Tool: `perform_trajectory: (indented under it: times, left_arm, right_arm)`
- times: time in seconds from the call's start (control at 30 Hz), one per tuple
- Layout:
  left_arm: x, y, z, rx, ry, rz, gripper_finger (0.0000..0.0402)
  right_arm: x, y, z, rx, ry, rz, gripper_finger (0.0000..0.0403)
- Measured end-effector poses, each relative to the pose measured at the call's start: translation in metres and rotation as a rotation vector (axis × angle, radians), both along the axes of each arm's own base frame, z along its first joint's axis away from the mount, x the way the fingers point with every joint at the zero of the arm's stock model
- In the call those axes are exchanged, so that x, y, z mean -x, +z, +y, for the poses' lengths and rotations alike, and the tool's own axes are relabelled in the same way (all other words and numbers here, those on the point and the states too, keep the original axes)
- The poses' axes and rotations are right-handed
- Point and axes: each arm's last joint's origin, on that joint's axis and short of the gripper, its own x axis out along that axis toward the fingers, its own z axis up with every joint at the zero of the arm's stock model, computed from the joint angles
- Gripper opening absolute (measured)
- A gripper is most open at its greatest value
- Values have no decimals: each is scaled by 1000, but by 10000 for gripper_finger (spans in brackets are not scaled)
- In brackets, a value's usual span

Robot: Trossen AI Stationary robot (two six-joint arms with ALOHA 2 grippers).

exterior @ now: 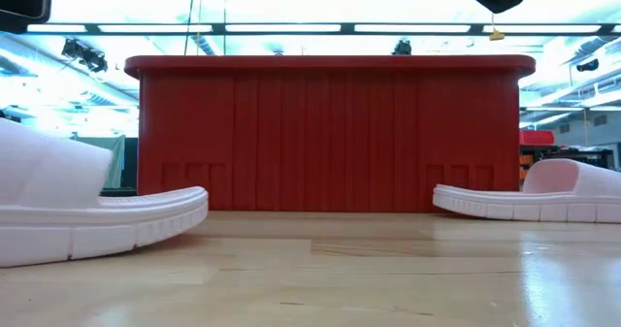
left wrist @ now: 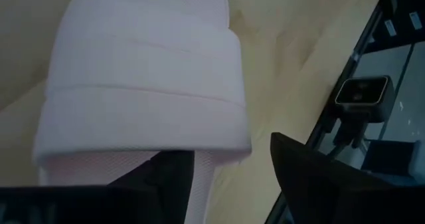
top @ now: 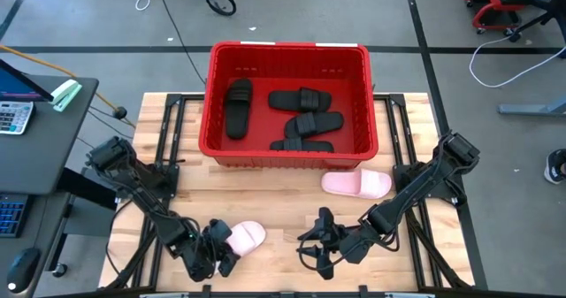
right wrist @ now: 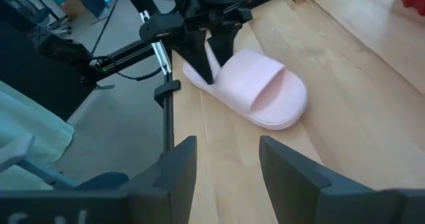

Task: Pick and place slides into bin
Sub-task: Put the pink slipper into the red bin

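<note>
The red bin (top: pixel 287 103) stands at the table's far middle with several black slides (top: pixel 305 121) lying inside it. One pale pink slide (top: pixel 356 184) lies on its sole on the table, just in front of the bin's right half. A second pink slide (top: pixel 245 236) lies near the front left, and it also shows in the right wrist view (right wrist: pixel 255 91). My left gripper (left wrist: pixel 229 151) is open at this slide's heel end. One finger is over the footbed and the other is outside the side edge. My right gripper (right wrist: pixel 229 164) is open and empty near the front middle (top: pixel 323 243). My left gripper stands astride the side edge of the near pink slide at its heel end (left wrist: pixel 199 164), one finger (left wrist: pixel 166 177) over the footbed and one (left wrist: pixel 312 177) outside. It comes slanting down from the table's near left. I cannot tell whether a finger touches the slide, which lies flat on the table.
The bin's near wall (exterior: pixel 330 138) rises between the two pink slides in the low view. Bare wood lies between the two grippers and in front of the bin. A desk with a calculator (top: pixel 13 117) stands off the table's left edge.
</note>
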Motion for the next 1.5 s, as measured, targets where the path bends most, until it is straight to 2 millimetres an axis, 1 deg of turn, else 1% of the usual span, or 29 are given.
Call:
perform_trajectory:
  times: [0.27,0.5,0.6,0.8,0.87,0.93,1.07,1.1,1.2,1.27,1.33,1.4,1.5]
  left_arm:
    - [-17,-2,16,-82,18,-15,179]
    - [-32,-21,24,-91,33,57,167]
    - [-34,-27,25,-126,-4,73,167]
    - [-33,-27,24,-191,-83,66,153]
    - [-33,-27,23,-197,-97,55,137]
    - [-33,-27,22,-207,-117,48,110]
    - [-33,-26,22,-216,-140,44,27]
    - [-33,-25,22,-216,-141,45,17]
    - [-35,-20,18,-215,-149,40,19]
    - [-37,-13,12,-230,-188,36,17]
    - [-41,1,2,-235,-232,2,12]
    - [-45,18,-7,-232,-259,-33,12]
    - [-46,40,-17,-273,-297,-32,13]
  right_arm:
    - [0,0,0,-3,12,7,169]
    - [1,-1,0,3,12,15,169]
    - [1,-2,0,8,12,20,169]
    - [1,-2,0,9,12,22,169]
    - [1,-2,0,9,12,22,169]
    - [1,-2,0,9,12,22,169]
    - [1,-2,0,27,19,19,169]
    - [1,-2,0,34,19,17,169]
    - [1,-2,-1,45,11,13,169]
    - [1,-2,-1,51,4,10,169]
    - [1,-2,-1,61,7,9,169]
    - [1,-2,-1,67,10,8,169]
    - [1,-2,-1,68,10,8,169]
